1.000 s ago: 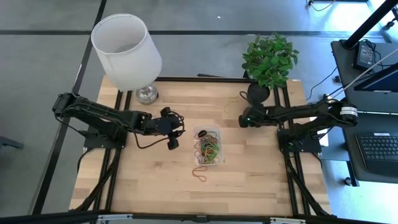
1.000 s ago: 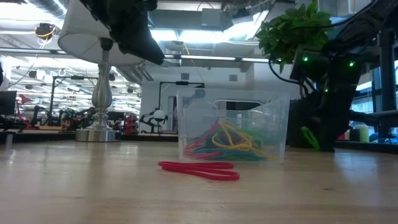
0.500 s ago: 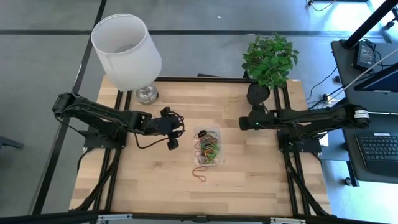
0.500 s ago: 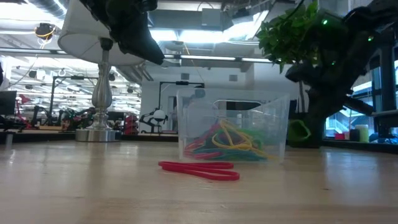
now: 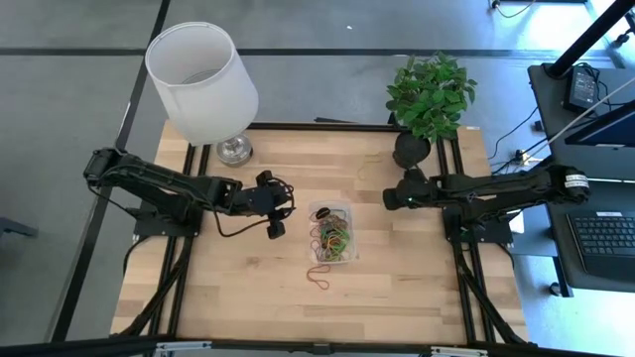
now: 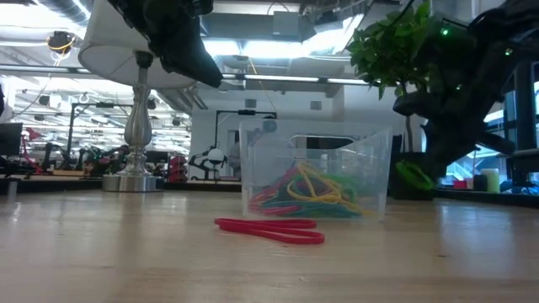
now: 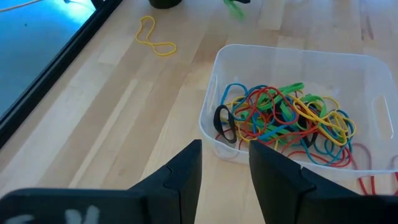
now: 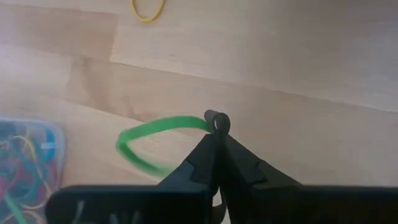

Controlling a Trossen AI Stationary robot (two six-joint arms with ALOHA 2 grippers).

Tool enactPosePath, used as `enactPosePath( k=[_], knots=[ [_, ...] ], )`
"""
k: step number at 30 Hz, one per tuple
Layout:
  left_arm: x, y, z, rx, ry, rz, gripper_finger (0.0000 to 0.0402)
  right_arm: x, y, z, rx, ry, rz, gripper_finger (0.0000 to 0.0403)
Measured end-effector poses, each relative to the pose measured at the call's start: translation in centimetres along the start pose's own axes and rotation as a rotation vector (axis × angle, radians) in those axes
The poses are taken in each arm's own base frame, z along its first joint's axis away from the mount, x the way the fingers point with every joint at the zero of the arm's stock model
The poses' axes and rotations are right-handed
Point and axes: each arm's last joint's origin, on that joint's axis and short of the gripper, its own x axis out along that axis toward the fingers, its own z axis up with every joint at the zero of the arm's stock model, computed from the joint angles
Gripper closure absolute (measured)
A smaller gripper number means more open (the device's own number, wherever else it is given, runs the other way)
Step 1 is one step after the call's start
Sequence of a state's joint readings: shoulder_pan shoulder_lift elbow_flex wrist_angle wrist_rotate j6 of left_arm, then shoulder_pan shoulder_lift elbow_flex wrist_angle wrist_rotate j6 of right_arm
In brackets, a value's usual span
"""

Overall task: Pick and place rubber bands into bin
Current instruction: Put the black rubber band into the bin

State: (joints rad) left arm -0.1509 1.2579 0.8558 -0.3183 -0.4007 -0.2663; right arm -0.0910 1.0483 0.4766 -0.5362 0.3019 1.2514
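The right gripper [image 8: 216, 124] is pinched tight on a green rubber band [image 8: 146, 140], which hangs as a loop from its fingertips above the bare wood between the bin [image 5: 331, 234] and the right edge of the worktop [image 5: 417, 288]. In the low view the same green loop [image 6: 413, 174] dangles clear of the surface, to the right of the bin. The left gripper [image 7: 225, 165] hovers just left of the bin with its fingers a little apart and nothing between them. The clear bin sits near the middle of the worktop and holds a tangle of rubber bands [image 7: 283, 118] in red, green, yellow, blue and black. A red band [image 6: 271, 229] lies on the wood just in front of the bin, toward the near edge. A yellow band [image 7: 155, 36] lies toward the far edge, near the plant pot [image 5: 412, 149]. A lamp [image 5: 203, 84] stands at the far left corner
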Motion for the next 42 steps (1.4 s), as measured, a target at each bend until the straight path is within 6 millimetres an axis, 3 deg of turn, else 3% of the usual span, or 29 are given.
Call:
enactPosePath(
  k=[15, 42],
  knots=[
    [0.0, 0.0, 0.0, -0.01, 0.0, -0.001, 0.0274, 1.2, 0.1, -0.4, -0.019, 0.037, -0.053, 0.0373],
    [0.0, 0.0, 0.0, -0.012, -0.002, -0.002, 0.0274, 1.2, 0.1, -0.4, -0.024, 0.037, -0.051, 0.0372]
  ],
)
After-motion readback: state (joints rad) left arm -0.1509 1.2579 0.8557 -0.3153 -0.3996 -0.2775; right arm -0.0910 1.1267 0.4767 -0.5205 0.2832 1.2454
